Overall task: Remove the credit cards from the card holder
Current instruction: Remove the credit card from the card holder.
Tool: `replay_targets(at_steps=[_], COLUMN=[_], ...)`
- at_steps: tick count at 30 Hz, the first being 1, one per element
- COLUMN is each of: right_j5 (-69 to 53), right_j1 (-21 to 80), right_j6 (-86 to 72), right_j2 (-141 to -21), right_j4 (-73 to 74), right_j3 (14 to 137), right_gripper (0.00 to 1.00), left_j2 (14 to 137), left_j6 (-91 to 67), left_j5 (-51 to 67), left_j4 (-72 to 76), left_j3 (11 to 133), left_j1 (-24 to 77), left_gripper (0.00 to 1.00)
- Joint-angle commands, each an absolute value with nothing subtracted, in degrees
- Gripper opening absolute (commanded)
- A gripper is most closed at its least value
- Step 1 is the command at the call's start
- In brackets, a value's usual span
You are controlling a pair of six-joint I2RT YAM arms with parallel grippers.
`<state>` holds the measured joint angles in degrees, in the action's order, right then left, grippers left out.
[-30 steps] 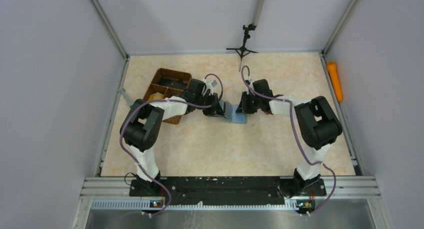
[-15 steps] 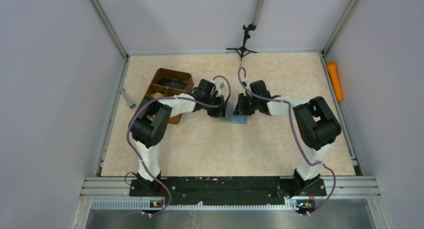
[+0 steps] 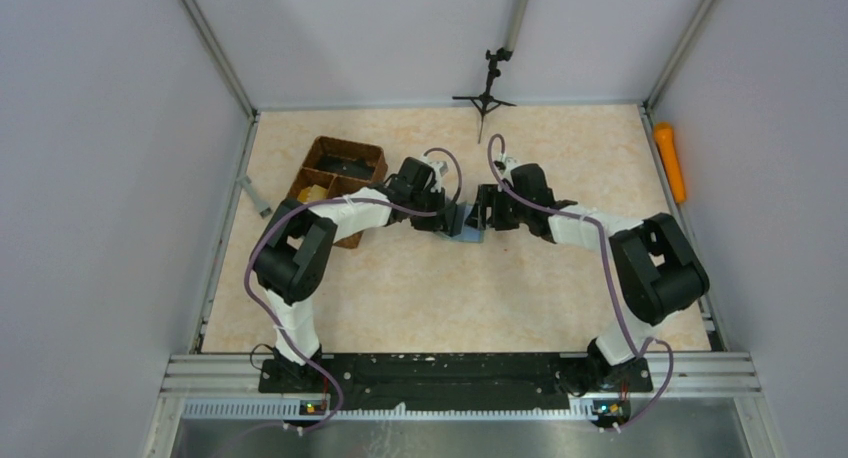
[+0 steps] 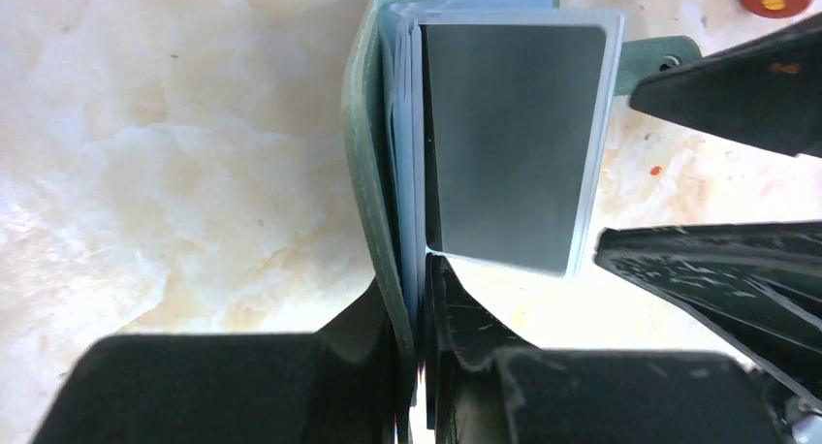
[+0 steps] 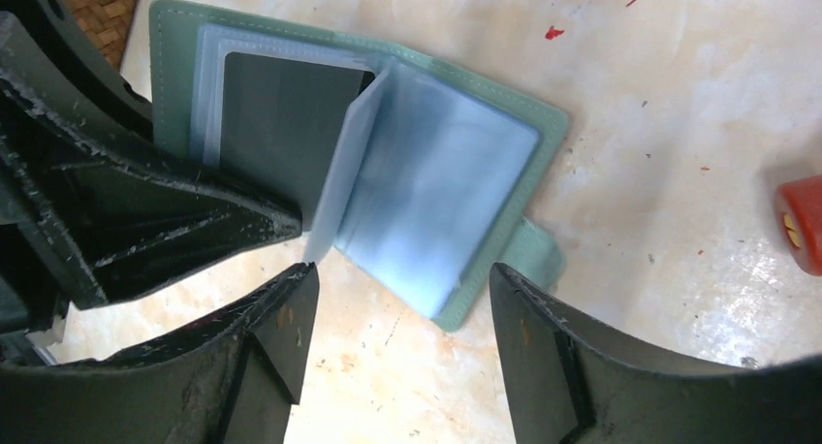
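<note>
The right fingers (image 5: 553,347) have just spread above the clear sleeves of the open card holder (image 5: 485,124), which lies mid-way across the tabletop (image 3: 450,298) with its green cover pinched by the left fingers (image 4: 363,333); the dark card (image 4: 514,134) remains sleeved, so extraction is pending.

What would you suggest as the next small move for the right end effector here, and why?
Probably shift the right end effector toward the dark card and close on its edge. Its jaws stand open over the card holder, gripping nothing, while the left end effector pinches the holder's cover and the card sits in its clear sleeve.
</note>
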<state>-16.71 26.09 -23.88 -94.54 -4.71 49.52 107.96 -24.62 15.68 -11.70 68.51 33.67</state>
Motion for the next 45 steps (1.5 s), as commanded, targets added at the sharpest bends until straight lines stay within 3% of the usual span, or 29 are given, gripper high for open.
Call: replay_targets(at_steps=[1,4,11,19,26,43,45], right_j5=[-15.3,-15.0,-19.8,-25.5,-31.6,-30.9,-32.4], right_j1=[25.2,23.6,17.8,17.6,17.5,19.9,20.1], right_j6=[-24.9,-26.2,-31.8,-33.2,-37.6,-46.9,-47.0], right_j2=[-90.6,-90.5,-88.3,-87.7,-85.3,-78.2,-78.3], right_j4=[-10.4,-10.3,-16.5,-23.5,-38.5,-67.0,-66.3], right_j3=[47.5,47.1,42.1,39.8,34.1,23.2,24.2], right_gripper=[0.70,0.72,0.96,0.97,0.97,0.98,0.94], left_j2=[104.1,103.7,99.3,94.4,88.2,78.4,78.4], left_j6=[-22.4,-22.8,-27.6,-35.8,-37.9,-40.8,-41.7], left_j5=[9.1,10.2,22.4,34.6,33.8,38.4,39.8], left_j4=[-12.7,-11.8,-0.1,17.9,25.2,40.7,43.1], left_j3=[67.9,67.5,60.6,51.5,45.6,37.3,36.7], left_j1=[34.8,34.7,31.1,27.3,26.3,26.3,26.2], left_gripper=[0.04,0.01,0.00,0.00,0.00,0.00,0.00])
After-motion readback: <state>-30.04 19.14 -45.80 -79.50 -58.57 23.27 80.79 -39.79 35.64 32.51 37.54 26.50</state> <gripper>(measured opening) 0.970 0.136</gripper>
